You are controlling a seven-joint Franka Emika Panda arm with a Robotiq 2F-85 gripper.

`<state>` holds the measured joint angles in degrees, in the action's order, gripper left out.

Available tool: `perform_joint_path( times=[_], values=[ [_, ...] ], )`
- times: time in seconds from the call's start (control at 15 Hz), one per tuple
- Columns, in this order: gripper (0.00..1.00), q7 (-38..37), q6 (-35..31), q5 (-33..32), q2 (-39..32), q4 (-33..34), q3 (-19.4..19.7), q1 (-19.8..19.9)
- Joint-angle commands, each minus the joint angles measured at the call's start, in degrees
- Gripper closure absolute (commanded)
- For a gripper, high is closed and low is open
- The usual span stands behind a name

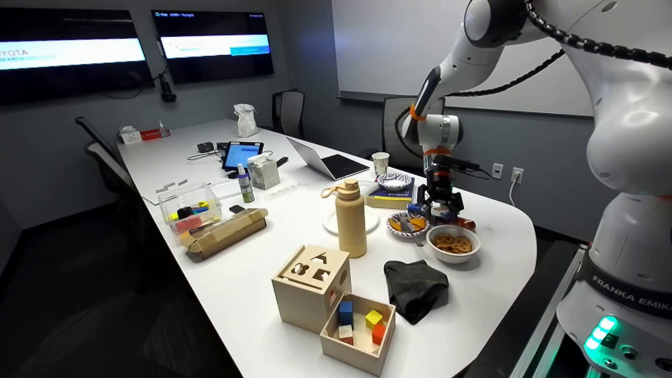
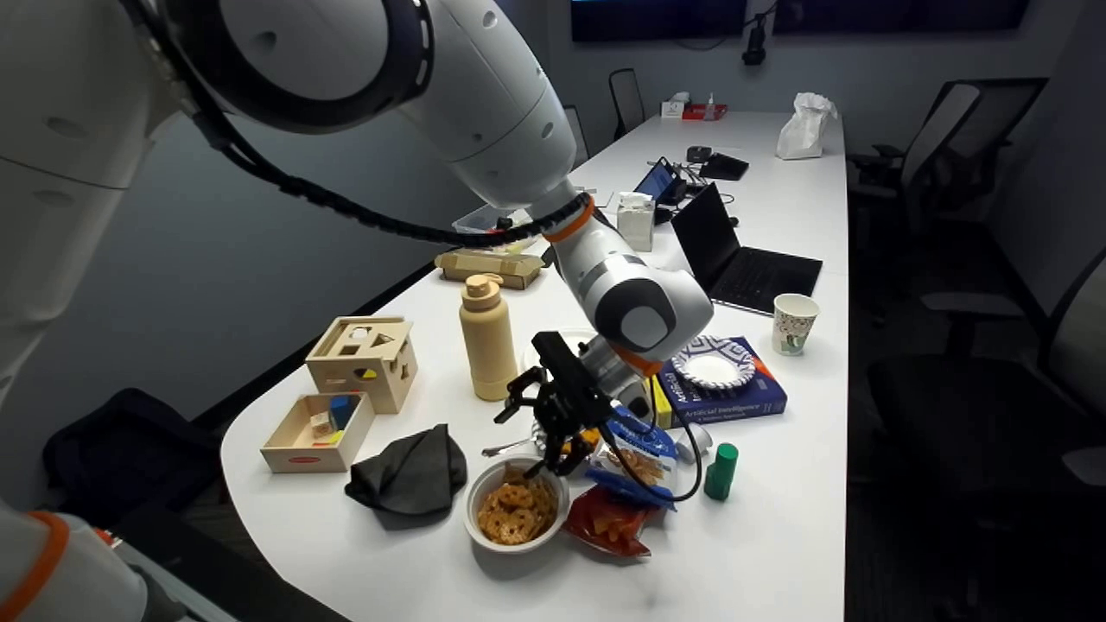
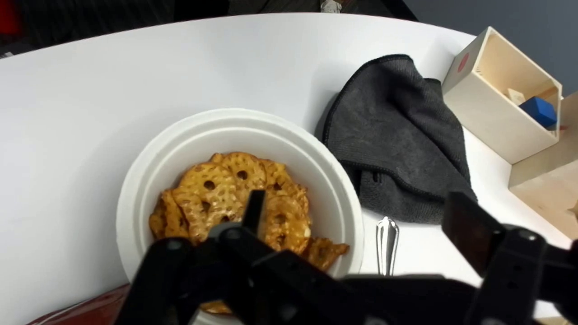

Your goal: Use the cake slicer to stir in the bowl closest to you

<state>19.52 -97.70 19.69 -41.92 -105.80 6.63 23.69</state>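
The cake slicer is silver. It leans in a small patterned bowl of orange chips, its handle sticking out over the rim. The handle also shows in an exterior view and in the wrist view; the blade is hidden there. The white bowl with orange-brown crackers stands beside it, nearer the robot's base; it also shows in the wrist view. My gripper is open and empty above the table, its fingers on either side of the handle in the wrist view, the left one over the white bowl.
A dark cloth lies near the white bowl. A tan bottle, a wooden shape box and a tray of blocks stand nearby. Snack bags, a green cylinder and a book carrying a patterned bowl are also close.
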Motion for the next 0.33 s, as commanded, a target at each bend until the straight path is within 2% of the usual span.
perform_joint_path(
  times=[0.0, 0.27],
  values=[
    [0.00, 0.52, -0.67, -0.25, 1.23, -1.30, 0.38, 0.10],
    [0.00, 0.46, -0.60, -0.32, 1.42, -1.42, 0.73, 0.19]
  ],
)
